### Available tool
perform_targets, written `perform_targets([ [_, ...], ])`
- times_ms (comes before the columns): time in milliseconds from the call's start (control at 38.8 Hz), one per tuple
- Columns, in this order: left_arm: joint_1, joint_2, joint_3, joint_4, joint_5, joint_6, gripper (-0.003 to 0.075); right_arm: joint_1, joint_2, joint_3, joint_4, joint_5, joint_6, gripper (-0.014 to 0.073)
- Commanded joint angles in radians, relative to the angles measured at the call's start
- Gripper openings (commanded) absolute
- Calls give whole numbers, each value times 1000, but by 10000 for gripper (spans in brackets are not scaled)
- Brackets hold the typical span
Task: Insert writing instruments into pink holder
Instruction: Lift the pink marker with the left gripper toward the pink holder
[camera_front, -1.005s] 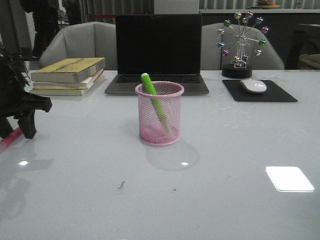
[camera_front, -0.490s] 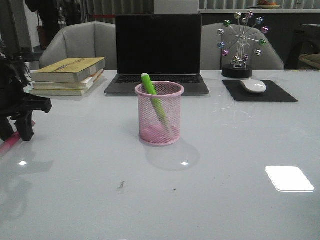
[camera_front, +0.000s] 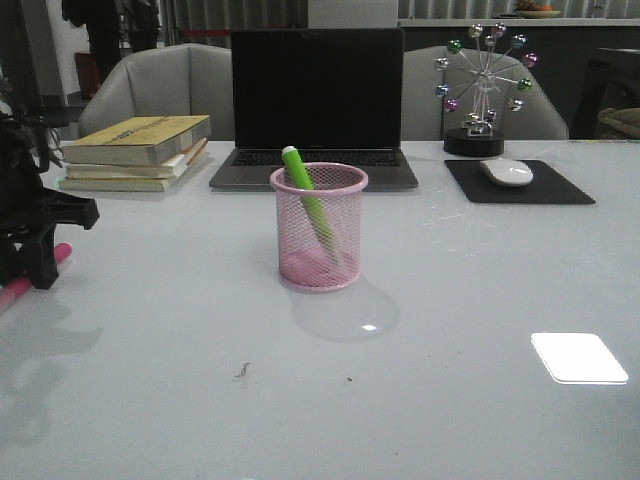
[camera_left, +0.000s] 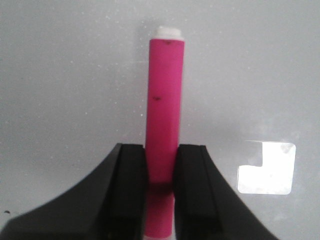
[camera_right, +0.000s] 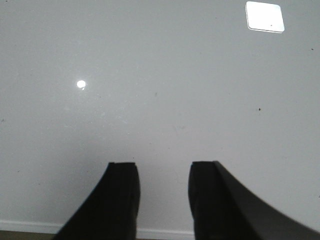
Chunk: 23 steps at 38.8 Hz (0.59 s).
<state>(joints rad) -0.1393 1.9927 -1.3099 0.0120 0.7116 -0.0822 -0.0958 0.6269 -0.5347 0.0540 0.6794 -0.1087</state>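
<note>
While the pink holder (camera_front: 319, 227) stands upright near the middle of the grey table (camera_front: 450, 300), the green highlighter (camera_front: 307, 204) already leans inside it, its bright green end poking above the rim toward the laptop (camera_front: 316, 105) behind. The holder sits well apart from both arms.

At the far left edge of the front view the left gripper (camera_front: 36, 262) is low over the table, with the pink highlighter (camera_front: 30, 276) showing beneath it as a slanted pink strip close to the surface. The left wrist view gives the clearer look: the pink highlighter (camera_left: 164, 135) runs straight out between the two black fingers (camera_left: 129, 185), which press against its barrel on either side, so the jaws are clamped on it. Its whitish end points away from the gripper (camera_left: 161, 190). The marker is still lying on the table, not lifted off it.

The right gripper (camera_right: 162, 192) does not appear in the front view. In its own wrist view its two black fingers (camera_right: 121, 195) are spread with a clear gap between them, nothing in that gap, and only bare table surface beyond, marked by light reflections.

Behind the holder, a stack of books (camera_front: 135, 152) lies to the left of the laptop, and to the right a white mouse (camera_front: 507, 171) rests on a dark mouse pad (camera_front: 518, 183), with a small ferris-wheel ornament (camera_front: 483, 88) just behind it
</note>
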Motion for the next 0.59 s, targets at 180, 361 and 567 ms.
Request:
perform_targets([
  [180,-3,-44,-16,-12,27,57,94,-4,-3,-25,1,-60,-4,376],
  [361,-10,-90,-17,-45,-34,96,94,-4,-3,-25,1,-60,-4,376],
  [567,-37,-189,-19,-48,-174,96,93,-4,-3,-25,1,-60,-4,376],
])
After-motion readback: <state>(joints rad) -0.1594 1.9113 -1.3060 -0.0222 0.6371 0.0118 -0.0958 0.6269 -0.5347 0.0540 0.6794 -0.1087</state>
